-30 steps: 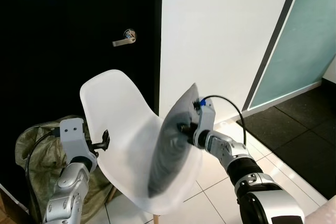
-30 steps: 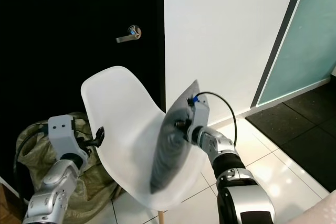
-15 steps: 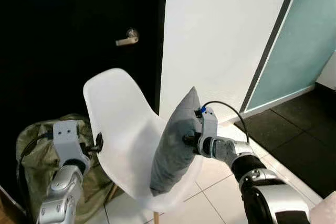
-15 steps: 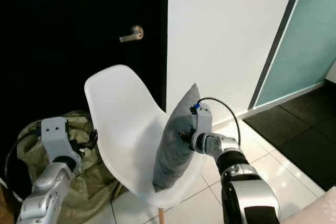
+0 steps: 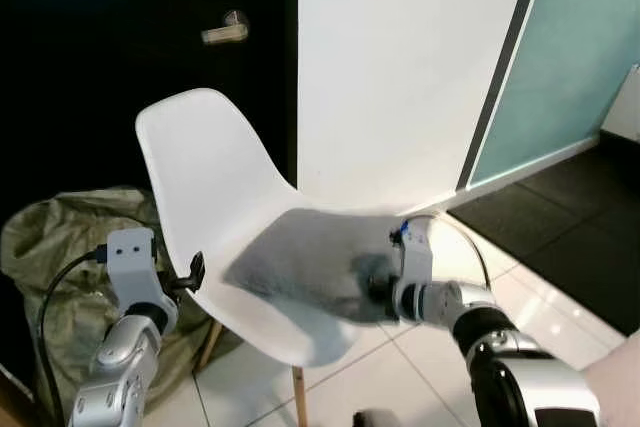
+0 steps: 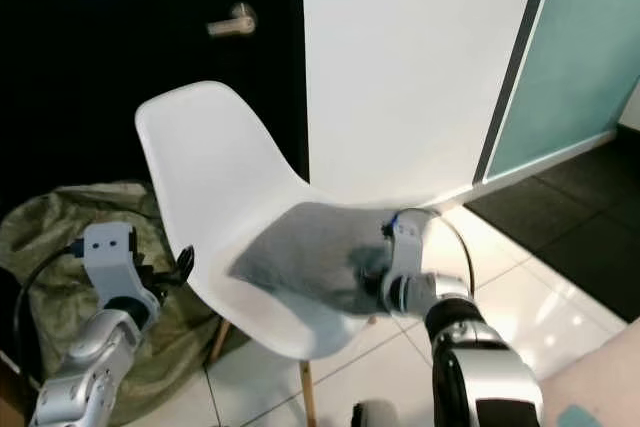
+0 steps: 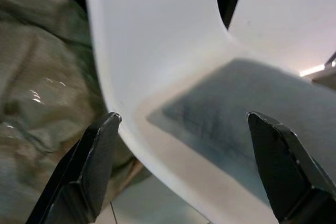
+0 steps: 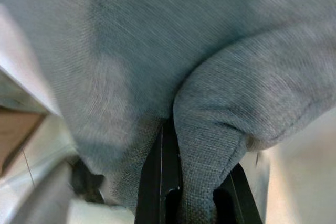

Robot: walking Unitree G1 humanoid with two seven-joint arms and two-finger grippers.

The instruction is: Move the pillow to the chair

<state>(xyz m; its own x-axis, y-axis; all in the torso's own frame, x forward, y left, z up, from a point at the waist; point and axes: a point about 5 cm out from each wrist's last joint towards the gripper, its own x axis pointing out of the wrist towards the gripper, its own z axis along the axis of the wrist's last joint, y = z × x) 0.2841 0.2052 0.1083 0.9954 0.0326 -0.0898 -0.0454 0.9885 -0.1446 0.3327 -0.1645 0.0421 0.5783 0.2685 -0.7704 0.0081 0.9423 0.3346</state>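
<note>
- Ahead of me a black door [image 5: 120, 77] with a metal handle [image 5: 224, 29] stands next to a white wall [image 5: 400, 67], and a teal panel [image 5: 580, 47] lies further to my right.
- The white chair [image 5: 215, 197] stands on the tiled floor [image 5: 420, 377], its back toward the door.
- An olive sack [image 5: 60, 247] sits slumped on the floor just beside the chair, on my left.
- The grey pillow [image 5: 300, 262] is being lowered over the chair's seat, blurred in both eye views.
- My right pincer [image 8: 181, 182] is at the pillow's near edge, clenched on the pillow, with fabric bunched between its fingers.
- My left pincer [image 7: 194, 156] hovers released, fingers spread wide, near the chair's left edge.
</note>
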